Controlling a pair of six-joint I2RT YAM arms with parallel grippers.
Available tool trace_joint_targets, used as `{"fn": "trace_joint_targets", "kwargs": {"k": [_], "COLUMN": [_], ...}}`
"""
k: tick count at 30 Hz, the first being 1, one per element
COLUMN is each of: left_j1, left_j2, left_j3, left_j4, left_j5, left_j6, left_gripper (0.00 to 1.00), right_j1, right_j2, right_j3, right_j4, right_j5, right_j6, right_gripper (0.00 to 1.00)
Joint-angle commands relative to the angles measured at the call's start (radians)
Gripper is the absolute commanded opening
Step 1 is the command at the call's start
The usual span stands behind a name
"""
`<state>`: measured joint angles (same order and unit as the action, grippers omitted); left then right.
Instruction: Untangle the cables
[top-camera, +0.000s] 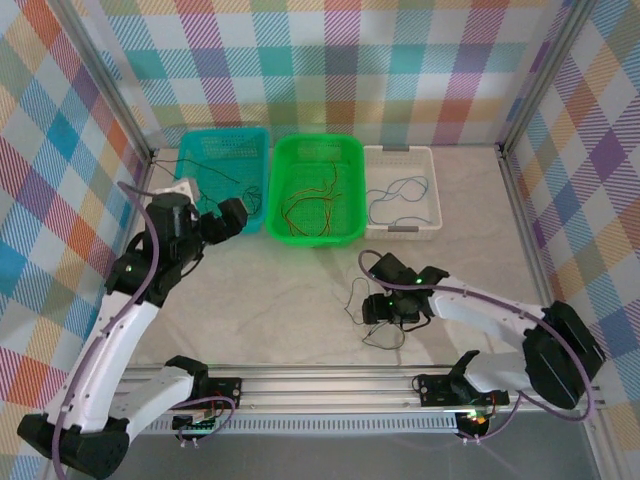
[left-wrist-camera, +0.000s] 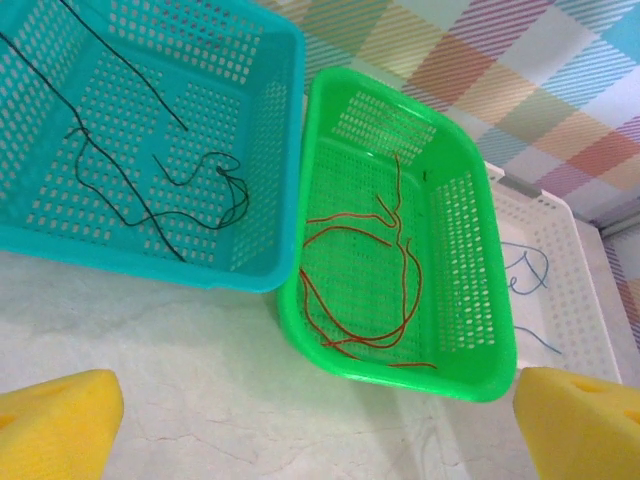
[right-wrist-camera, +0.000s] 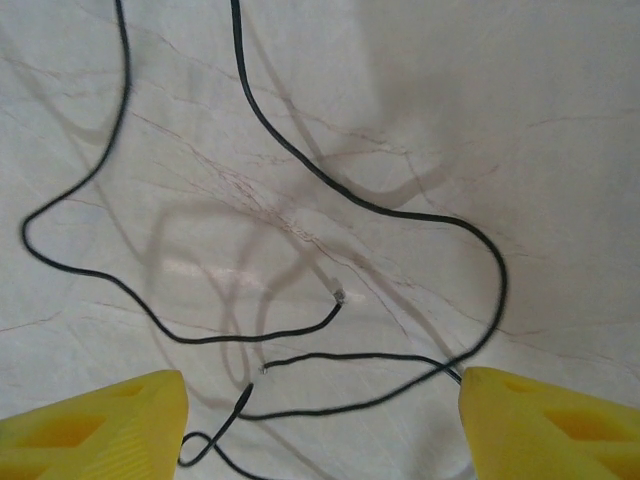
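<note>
Black cables (right-wrist-camera: 250, 337) sprawl on the desk (right-wrist-camera: 520, 120) directly beneath your right tool (right-wrist-camera: 320, 425).
Spread wide and empty, it straddles strands running jaw to jaw; your left tool (left-wrist-camera: 320, 430), likewise spread, empty, hovers well apart by the teal basket (left-wrist-camera: 150, 262).

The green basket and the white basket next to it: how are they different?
The green basket sits in the middle of the row; the white basket is at the right end. The green basket holds red and orange wires; the white basket holds a blue wire. The green basket has rounded corners, the white basket squarer ones. Both are plastic with holed walls, side by side at the back of the table.
</note>
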<state>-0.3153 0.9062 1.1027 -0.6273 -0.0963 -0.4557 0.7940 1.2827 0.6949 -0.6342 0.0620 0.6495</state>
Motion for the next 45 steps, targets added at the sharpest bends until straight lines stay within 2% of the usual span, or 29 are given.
{"fn": "trace_joint_targets", "kwargs": {"k": [1,10,26,34,45], "left_j1": [-0.011,-0.016,-0.031,-0.033,-0.034], "left_j2": [-0.084,-0.152,-0.174,-0.182,-0.194], "left_j3": [-0.058,-0.134,-0.154,-0.158,-0.161], "left_j4": [-0.041,-0.022,-0.014,-0.011,-0.011], "left_j5": [-0.071,-0.117,-0.135,-0.140,-0.154], "left_j6": [0.030,0.038,0.045,0.045,0.045], "left_gripper": [1.00,1.00,1.00,1.00,1.00], "right_j1": [0.013,0.013,0.013,0.013,0.014], "right_j2": [0.055,0.204,0.314,0.267,0.219], "right_j3": [-0.016,0.001,0.058,0.165,0.331], "right_j4": [0.071,0.143,0.256,0.276,0.204], "right_j5": [-0.010,0.006,-0.082,-0.153,-0.141], "right_j6": [0.030,0.012,0.003,-0.028,-0.091], "right_gripper": [0.73,0.70,0.20,0.00,0.00]}}
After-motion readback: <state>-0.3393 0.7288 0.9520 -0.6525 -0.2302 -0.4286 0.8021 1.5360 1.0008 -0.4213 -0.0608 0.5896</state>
